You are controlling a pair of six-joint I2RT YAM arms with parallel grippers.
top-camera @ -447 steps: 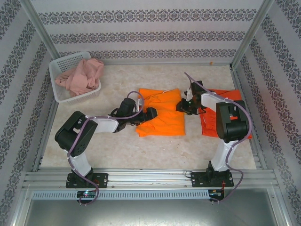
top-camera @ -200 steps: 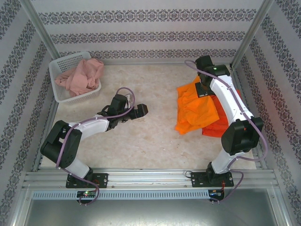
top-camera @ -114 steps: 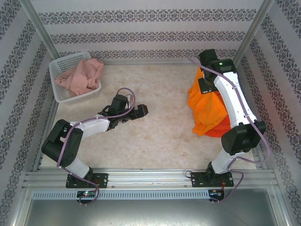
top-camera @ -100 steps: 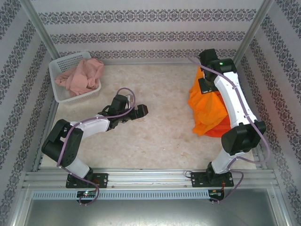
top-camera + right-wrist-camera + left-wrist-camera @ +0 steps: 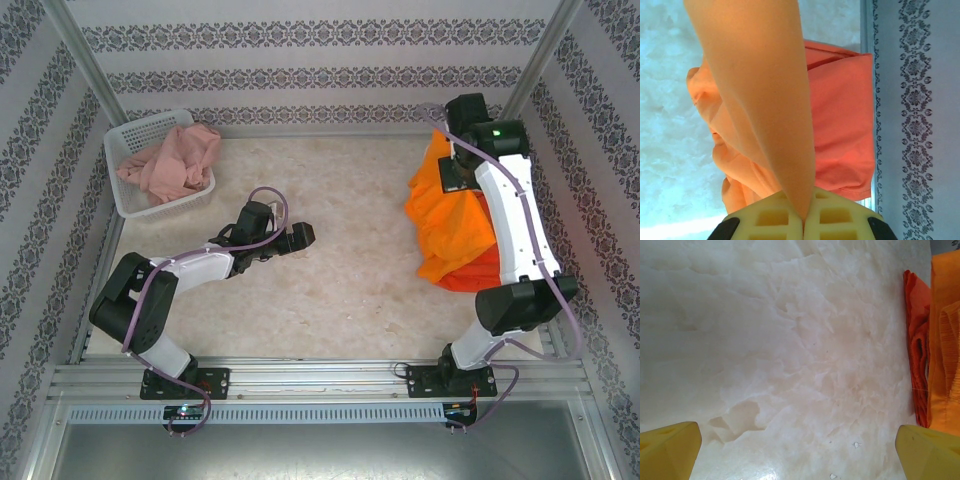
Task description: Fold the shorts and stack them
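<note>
Swinging right from the middle, the right tool (image 5: 456, 178) has carried the orange shorts (image 5: 455, 235) over to the right edge and now sits nearer the far-right corner than half a second ago. Its 2 fingers (image 5: 765, 220) are pressed together on a fold of that cloth, which hangs down from them in a long drape. The lower end of the drape rests on the red shorts (image 5: 474, 281), which lie flat on the surface (image 5: 340, 300) along the right edge. The left tool (image 5: 300, 235) has pulled back left of centre and has held there for the last second, spread wide with nothing in it above bare surface. The pink shorts (image 5: 175, 160) lie crumpled in the basket (image 5: 140, 126) at the far-left corner, 1 part spilling over its right rim.
</note>
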